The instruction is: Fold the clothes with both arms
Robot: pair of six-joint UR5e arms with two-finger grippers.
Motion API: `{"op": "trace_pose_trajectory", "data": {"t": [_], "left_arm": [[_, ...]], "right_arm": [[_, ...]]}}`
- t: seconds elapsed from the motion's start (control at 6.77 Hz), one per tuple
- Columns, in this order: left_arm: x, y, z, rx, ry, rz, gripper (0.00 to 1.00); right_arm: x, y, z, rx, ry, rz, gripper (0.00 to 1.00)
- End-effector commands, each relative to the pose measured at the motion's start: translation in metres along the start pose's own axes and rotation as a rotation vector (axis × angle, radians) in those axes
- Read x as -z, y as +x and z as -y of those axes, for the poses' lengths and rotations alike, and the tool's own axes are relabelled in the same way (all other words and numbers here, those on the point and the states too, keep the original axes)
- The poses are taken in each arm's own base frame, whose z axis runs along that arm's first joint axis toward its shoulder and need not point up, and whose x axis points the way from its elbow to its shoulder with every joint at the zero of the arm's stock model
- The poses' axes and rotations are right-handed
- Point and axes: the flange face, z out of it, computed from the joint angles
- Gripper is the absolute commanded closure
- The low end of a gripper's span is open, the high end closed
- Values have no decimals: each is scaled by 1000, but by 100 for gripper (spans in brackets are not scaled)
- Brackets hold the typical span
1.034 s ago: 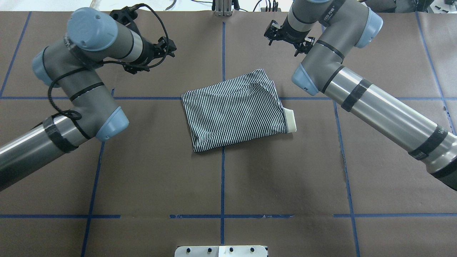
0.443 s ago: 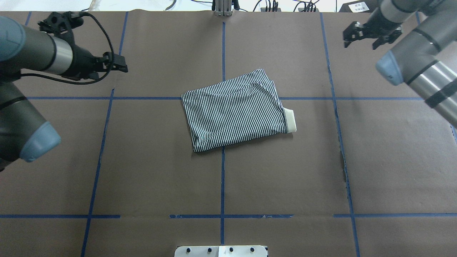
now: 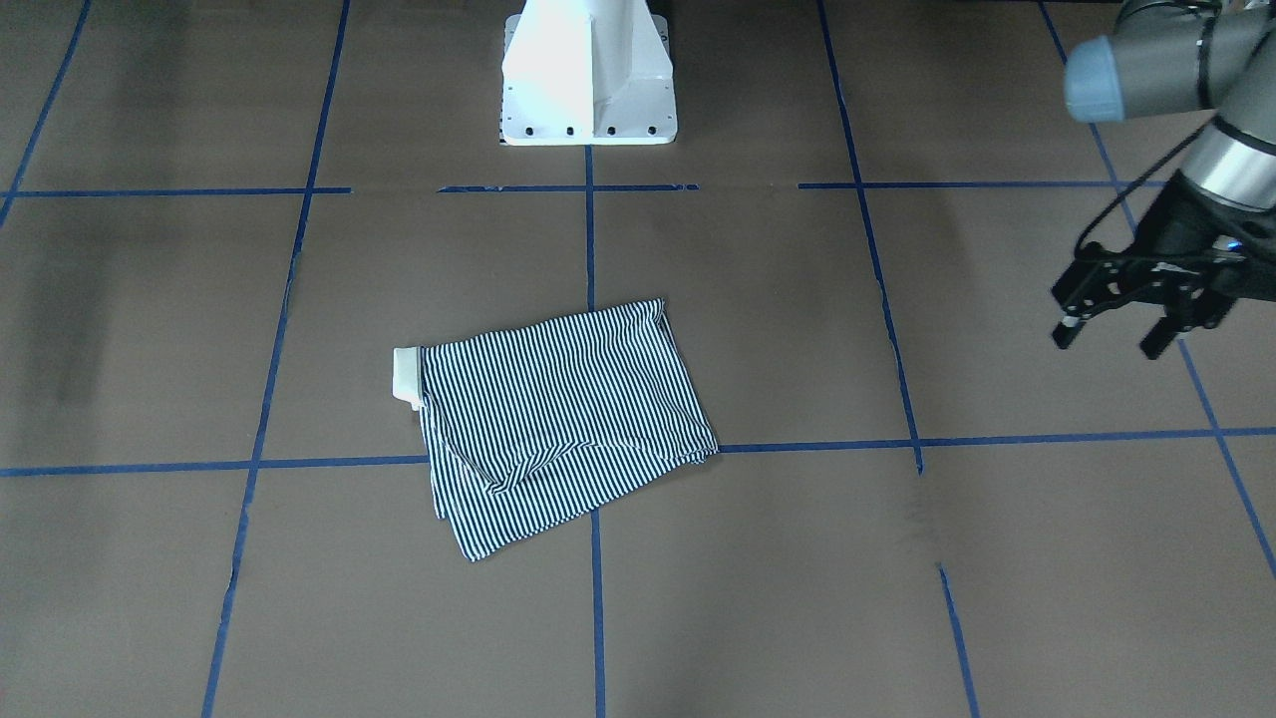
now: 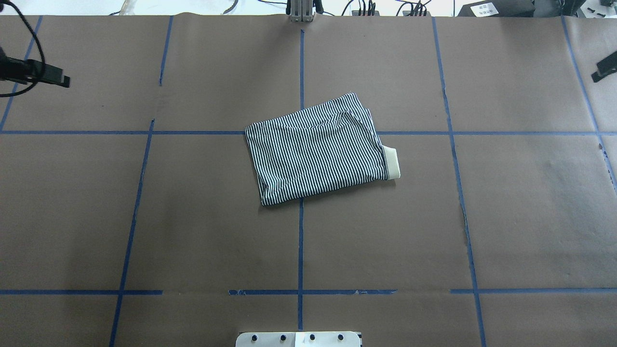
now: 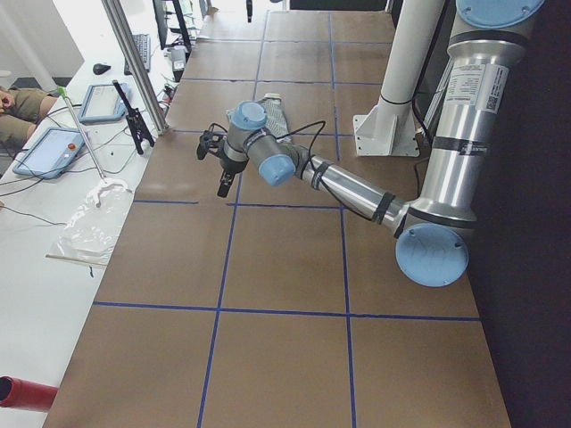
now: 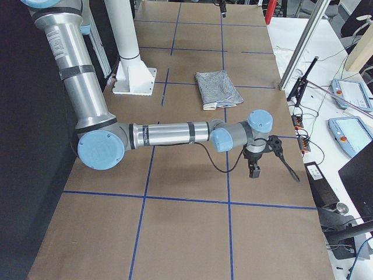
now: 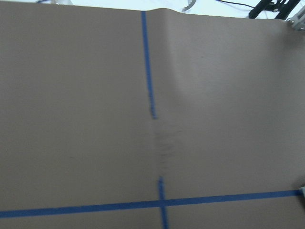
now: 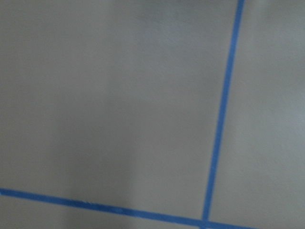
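**Cataloguing a folded shirt with both arms out wide**

Bearings are read from the overhead view, with 12 o'clock away from the robot.

1. Pedestal base (image 4: 299, 339): white, at 6 o'clock on the table's near edge.
2. Table (image 4: 193, 241): covered in brown paper and marked with a blue tape grid (image 4: 300, 250).
3. Polo shirt (image 4: 320, 149): navy and white stripes, lying at the table's centre. It is folded into a compact, slightly skewed rectangle, with nothing touching it. The cream collar (image 4: 393, 164) sticks out at its 3 o'clock edge. A loose fold ridge runs near the 12 o'clock edge.
   - Handling (judged): light, limp knit with no stiffness, so the stacked layers are likely to slide or fan apart if only the top ply is lifted.
   - Best hold (judged): a pinch through all layers at two corners of one edge, one gripper to each corner. The fold looks close to finished.
4. Left arm (image 5: 348, 192): reaches out low towards 10 o'clock with the wrist turned down. The fingers of the left gripper (image 3: 1109, 339) are spread and hold nothing, well apart from the shirt.
5. Right arm (image 6: 169, 134): reaches out low towards 2 o'clock with the wrist turned down. Only a sliver of the right gripper (image 4: 605, 70) shows at the overhead view's edge. I cannot tell whether its fingers are spread or pressed together.
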Motion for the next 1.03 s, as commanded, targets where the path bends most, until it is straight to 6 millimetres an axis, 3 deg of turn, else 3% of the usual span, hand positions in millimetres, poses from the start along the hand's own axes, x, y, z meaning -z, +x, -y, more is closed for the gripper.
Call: {"op": "trace_pose_trajectory", "data": {"t": [0.0,0.15,0.3,0.44,0.74,0.89], "left_arm": [[11,-155,-3,-182,-75,128,0],[16,-207,-9,-209,-113,110,0],[17,-228,-19,-238,-134,90,0],[18,-240,-25,-256,-180,90,0],[27,-257,-45,-256,-211,53,0],[30,-253,-63,-240,-198,8,0]], "right_arm": [[25,90,-80,4,-18,86,0],[36,82,-112,-14,-29,94,0],[63,55,-138,-63,-72,99,0],[91,31,-157,-89,-90,88,0],[87,36,-174,-117,-103,98,0],[90,35,-172,-122,-103,74,0]]}}
